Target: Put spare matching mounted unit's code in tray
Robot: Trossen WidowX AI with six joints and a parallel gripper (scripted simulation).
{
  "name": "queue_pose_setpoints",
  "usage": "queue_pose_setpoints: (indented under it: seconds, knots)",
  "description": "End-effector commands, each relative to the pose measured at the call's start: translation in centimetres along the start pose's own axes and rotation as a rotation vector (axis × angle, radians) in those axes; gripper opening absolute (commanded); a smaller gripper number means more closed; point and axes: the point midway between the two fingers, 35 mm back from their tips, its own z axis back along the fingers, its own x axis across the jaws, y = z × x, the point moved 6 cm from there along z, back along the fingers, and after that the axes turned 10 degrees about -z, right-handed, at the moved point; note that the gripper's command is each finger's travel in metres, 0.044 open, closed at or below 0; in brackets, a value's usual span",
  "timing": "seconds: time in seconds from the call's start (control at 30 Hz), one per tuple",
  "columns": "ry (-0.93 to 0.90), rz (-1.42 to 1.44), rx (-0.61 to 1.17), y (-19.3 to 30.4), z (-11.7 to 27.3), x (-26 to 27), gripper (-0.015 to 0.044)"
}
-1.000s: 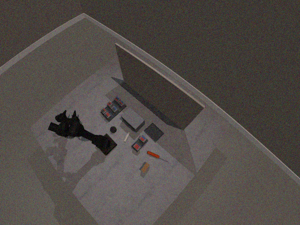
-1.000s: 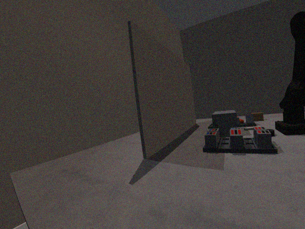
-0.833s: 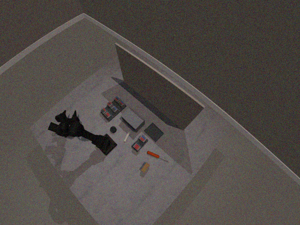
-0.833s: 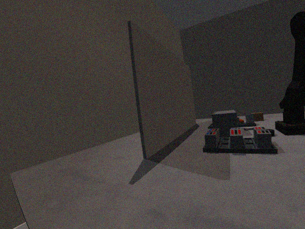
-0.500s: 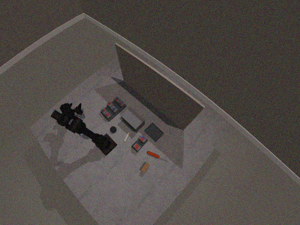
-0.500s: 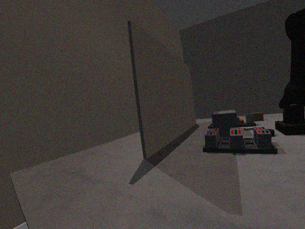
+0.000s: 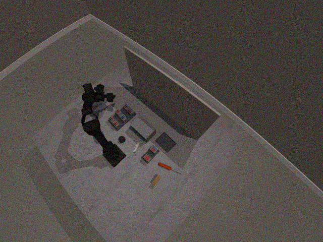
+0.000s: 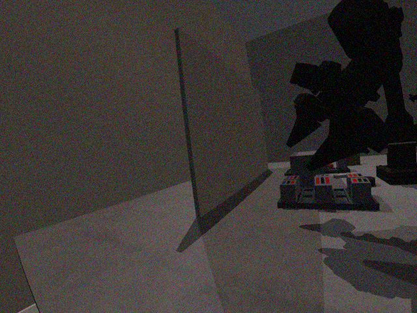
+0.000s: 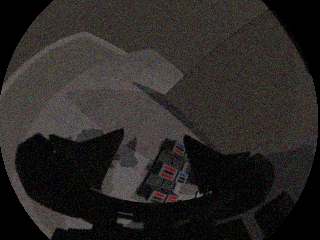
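Dark tray (image 7: 165,142) lies flat; striped spares (image 7: 121,116) (image 8: 323,192) (image 9: 168,173) upright

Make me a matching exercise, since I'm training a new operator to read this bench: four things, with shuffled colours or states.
Column one
1. screwdriver handle
2. gripper
3. small round disc
4. large box

Column two
A. black, lying between the robot arm and the large box
B. grey, between the rack of coded blocks and the flat dark tray
C. orange-red, with a thin shaft sticking out of one end
D. open, nothing between its fingers

Right pairs: 1-C, 2-D, 3-A, 4-B.
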Motion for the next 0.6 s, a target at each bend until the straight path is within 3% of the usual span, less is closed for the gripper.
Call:
queue_pose_setpoints:
  seconds: [0.0, 0.23, 0.57]
  knots:
    - [0.049, -0.018, 0.142, -2.8, -2.8, -5.1, 0.0440]
    - [0.094, -0.109, 0.397, -5.8, -5.7, -16.8, 0.0440]
    - [0.045, -0.333, 0.667, -5.4, -4.3, -32.0, 0.0440]
